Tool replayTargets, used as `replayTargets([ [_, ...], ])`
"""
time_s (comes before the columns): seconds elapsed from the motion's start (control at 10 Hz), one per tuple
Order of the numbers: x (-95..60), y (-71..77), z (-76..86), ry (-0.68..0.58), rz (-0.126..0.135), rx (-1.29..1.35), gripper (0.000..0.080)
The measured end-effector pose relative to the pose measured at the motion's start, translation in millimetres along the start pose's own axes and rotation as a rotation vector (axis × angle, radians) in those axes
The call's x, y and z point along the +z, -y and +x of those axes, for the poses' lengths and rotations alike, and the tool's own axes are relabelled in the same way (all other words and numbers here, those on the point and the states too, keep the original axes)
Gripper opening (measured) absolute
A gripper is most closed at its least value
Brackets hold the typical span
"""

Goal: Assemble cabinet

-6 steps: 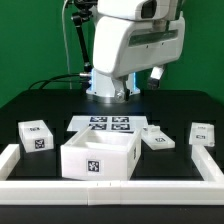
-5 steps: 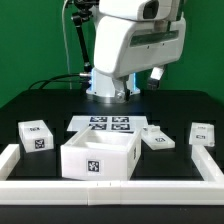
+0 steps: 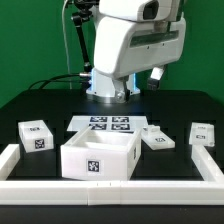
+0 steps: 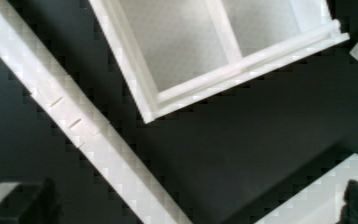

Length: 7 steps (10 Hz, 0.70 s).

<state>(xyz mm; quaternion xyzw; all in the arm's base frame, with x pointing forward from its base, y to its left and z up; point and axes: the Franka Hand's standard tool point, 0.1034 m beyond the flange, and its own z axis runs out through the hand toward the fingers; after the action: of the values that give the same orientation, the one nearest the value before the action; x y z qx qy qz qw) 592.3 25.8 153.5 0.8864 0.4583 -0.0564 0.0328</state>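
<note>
The cabinet body [image 3: 99, 157] is an open white box with a tag on its front, standing near the front rail. In the wrist view it [image 4: 211, 45] shows from above as a white frame with a panel inside. Three small white tagged blocks lie around it: one at the exterior view's left [image 3: 36, 135], one right of the marker board [image 3: 157, 138], one far right [image 3: 203, 133]. The white arm [image 3: 135, 45] hangs high above the table's back. My gripper [image 4: 190, 202] is open and empty, well above the parts, its dark fingers [image 4: 16, 200] wide apart.
The marker board [image 3: 110, 125] lies flat behind the cabinet body. A long low white border rail [image 3: 110, 190] runs along the front and both sides, and crosses the wrist view diagonally [image 4: 78, 120]. Black cables hang behind the arm at the exterior view's left.
</note>
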Motion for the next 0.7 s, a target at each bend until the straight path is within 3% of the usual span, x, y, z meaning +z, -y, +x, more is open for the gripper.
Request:
replayTargets([
  [0.4,30.5,50.5,-34.6,-0.058,-0.042,-0.190,0.0798],
  [0.6,49.7,67.0,-44.4,-0.055,-0.025,-0.272,0.0798],
  [0.7,51.1,67.9,-45.4,-0.051,-0.021,-0.269,0.0798],
])
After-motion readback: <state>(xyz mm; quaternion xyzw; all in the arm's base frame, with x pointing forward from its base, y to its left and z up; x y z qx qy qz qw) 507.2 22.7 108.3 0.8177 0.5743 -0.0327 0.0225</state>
